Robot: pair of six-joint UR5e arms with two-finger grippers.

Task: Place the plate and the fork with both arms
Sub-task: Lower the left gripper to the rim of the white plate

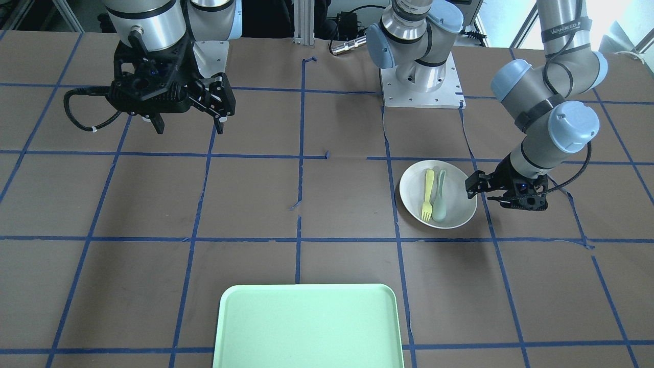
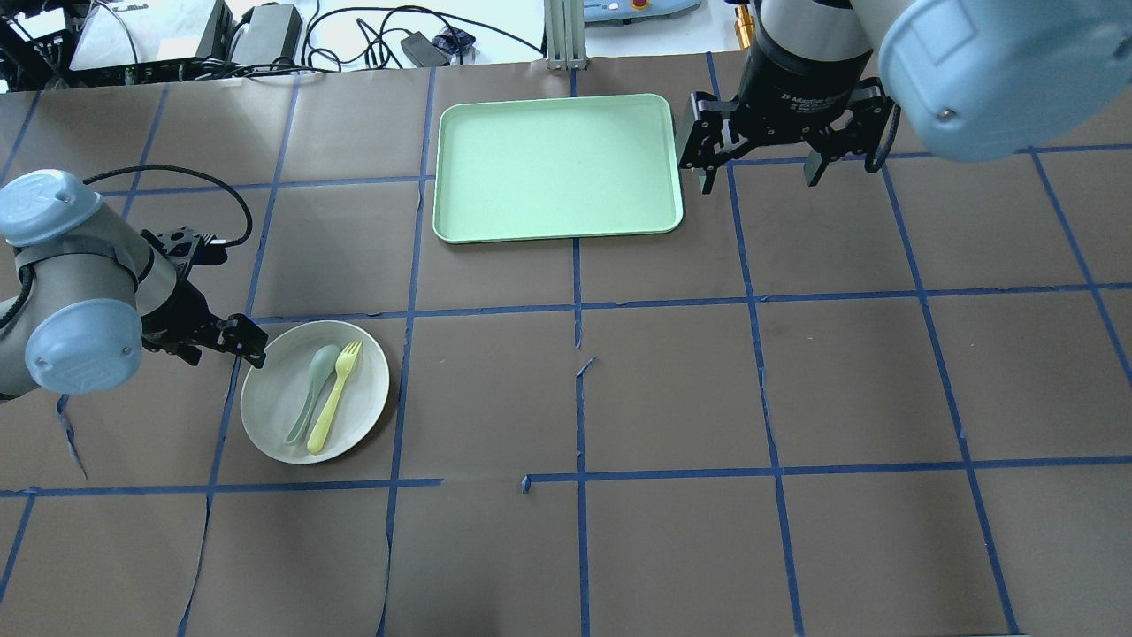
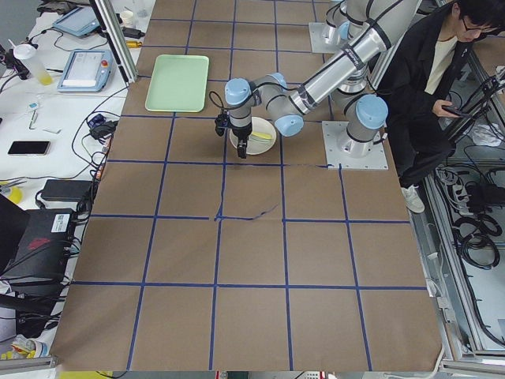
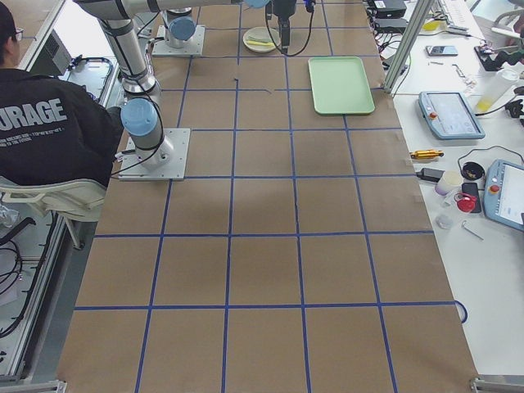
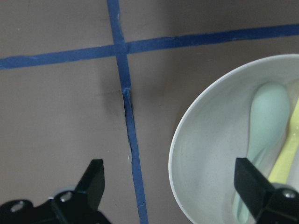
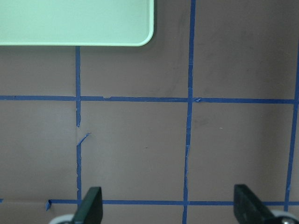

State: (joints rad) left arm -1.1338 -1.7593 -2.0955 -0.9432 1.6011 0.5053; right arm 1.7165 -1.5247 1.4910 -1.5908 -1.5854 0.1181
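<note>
the left gripper (image 5: pixel 170 183) is spread wide and grips nothing. in its wrist view the near rim of the plate (image 5: pixel 205 154) runs between the two black fingers (image 5: pixel 93 179): one is over the bare brown paper (image 5: pixel 60 121), the other is over the plate's inside, in front of the cutlery handles. whether either finger touches the rim cannot be told. the plate sits on the table (image 1: pixel 245 204) on the robot's left side, well apart from the tray (image 2: pixel 557 168), which lies toward the far side from the robot. the fork (image 2: pixel 334 398) lies inside the plate, close beside a spoon (image 2: pixel 311 389), with its tines pointing away from the robot.

the right gripper (image 2: pixel 758 175) hangs raised above the table near a corner of the tray, its fingers parted and empty, well apart from plate and fork.

the plate is round, shallow and matt white, with a raised rim and faint speckling. the fork is slim pale-yellow plastic with short tines. the spoon is pale grey-green with an oval bowl. the tray is a smooth mint-green rectangle with rounded corners and a low lip. the table's cover is dull and flat, crossed by a grid of blue tape (image 6: pixel 189 70) that is torn and lifted in places.
</note>
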